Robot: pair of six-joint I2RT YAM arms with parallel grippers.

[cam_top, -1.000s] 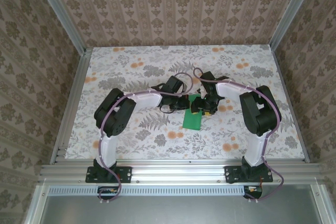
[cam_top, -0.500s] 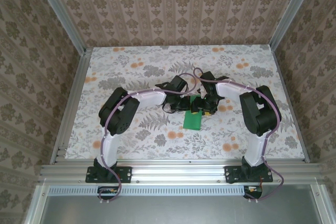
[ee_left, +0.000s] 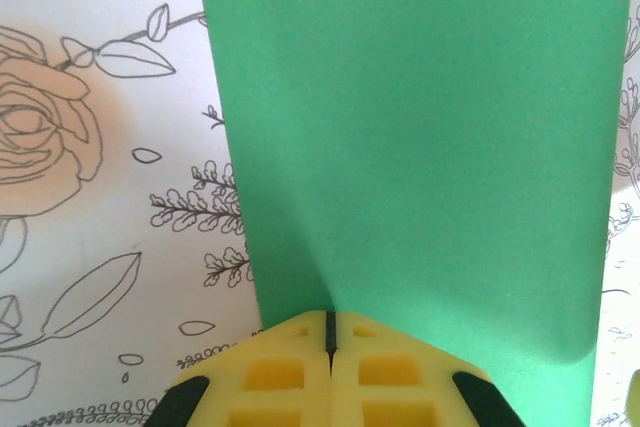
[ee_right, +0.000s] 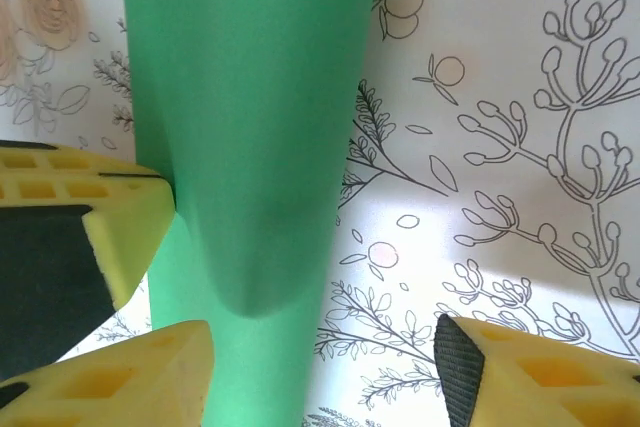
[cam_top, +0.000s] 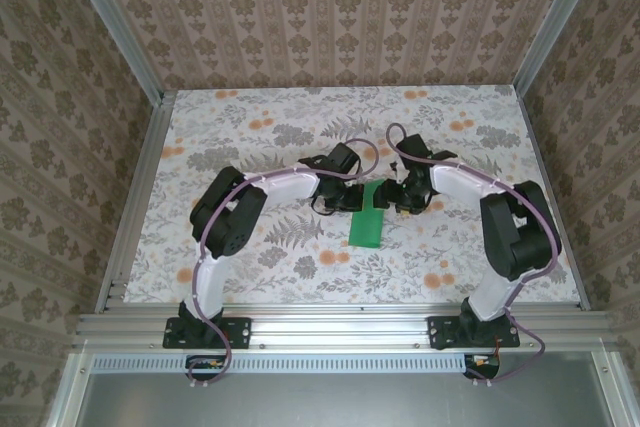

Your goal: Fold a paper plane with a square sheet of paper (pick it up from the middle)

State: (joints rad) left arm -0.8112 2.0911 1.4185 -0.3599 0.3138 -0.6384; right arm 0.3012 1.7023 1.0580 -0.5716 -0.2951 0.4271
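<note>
Apparently left hand (ee_left: 328, 332) pinches green paper (ee_left: 420, 147) edge

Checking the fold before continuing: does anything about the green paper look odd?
Yes. The bright-green folded paper sheet is not lying flat: its top layer bulges in a soft curve, uncreased, beside where the left gripper pinches its edge with shut jaws.

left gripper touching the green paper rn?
Touching. The left wrist view shows the left gripper shut, its jaws closed on the near edge of the green paper, which creases upward from the pinch.
</note>
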